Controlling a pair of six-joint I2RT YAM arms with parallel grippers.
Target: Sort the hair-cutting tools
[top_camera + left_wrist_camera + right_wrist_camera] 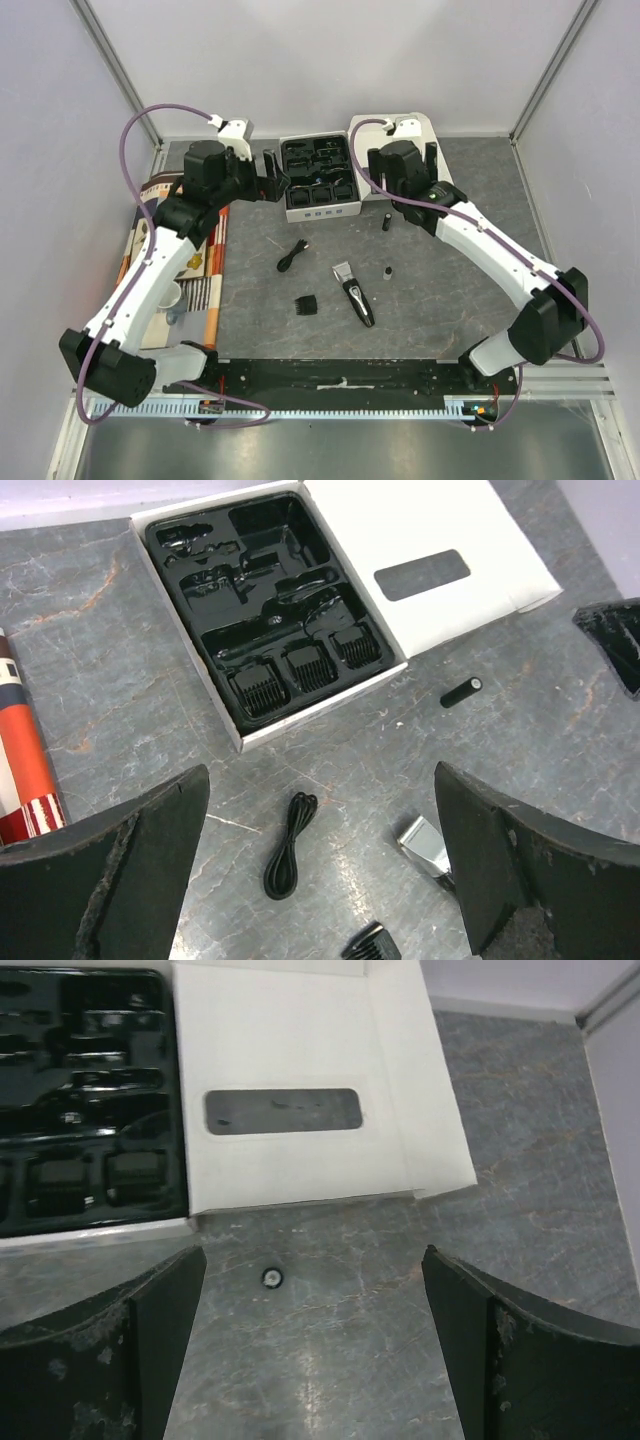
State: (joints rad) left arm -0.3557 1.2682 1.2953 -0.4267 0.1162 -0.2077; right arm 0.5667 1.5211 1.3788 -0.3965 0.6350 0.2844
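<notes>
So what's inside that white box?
A black moulded tray fills the white box; three comb guards sit in its near row. The other recesses are empty.

White box (pixel 322 210) w/ blk tray (pixel 270 525), white cup (pixel 169 296), striped cloth (pixel 205 300)

Just off the near wall of the open white box (pixel 320 705), whose black tray (pixel 270 560) seats three comb guards (pixel 313 667), lies a coiled cable (pixel 288 845), with the clipper (pixel 425 845) and a loose comb guard (pixel 368 945) farther from it and a small dark bottle (pixel 461 692) beside its right corner.
</notes>
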